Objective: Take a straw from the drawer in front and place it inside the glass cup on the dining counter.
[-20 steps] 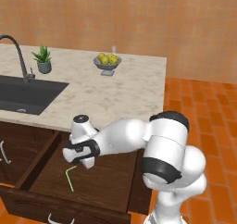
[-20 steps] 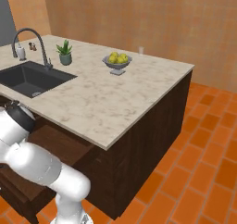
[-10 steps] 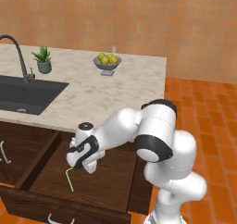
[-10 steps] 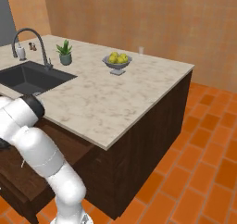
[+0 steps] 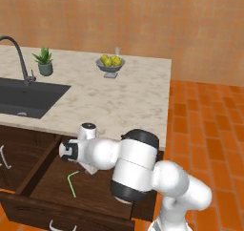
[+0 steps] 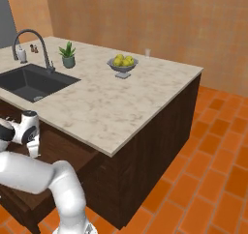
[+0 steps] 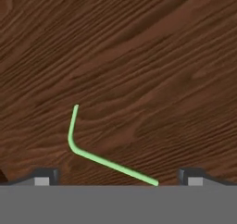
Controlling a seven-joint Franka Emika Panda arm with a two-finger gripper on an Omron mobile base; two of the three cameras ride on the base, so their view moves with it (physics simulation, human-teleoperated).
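The light-green straw (image 7: 95,157), bent near one end, lies flat on the wooden floor of the open drawer (image 5: 28,204); it also shows as a thin straw (image 5: 72,184) left of my arm. My gripper (image 7: 118,179) hangs open just above it, its fingertips (image 7: 44,177) wide apart on either side of the long part. The gripper (image 5: 81,165) points down into the drawer. The glass cup (image 5: 117,50) stands upright at the far edge of the dining counter (image 5: 128,103), behind the bowl; the same glass cup (image 6: 147,52) shows from the right.
A grey footed bowl of lemons (image 5: 110,63) sits near the cup. A dark sink (image 5: 24,97) with a curved faucet (image 5: 19,53) and a small potted plant (image 5: 44,62) take the counter's left part. The drawer's front wall and the counter edge lie on either side of my hand.
The hand has gone lower into the drawer and closer to the straw, and the elbow has swung left in front of the counter. The jaws stay open.
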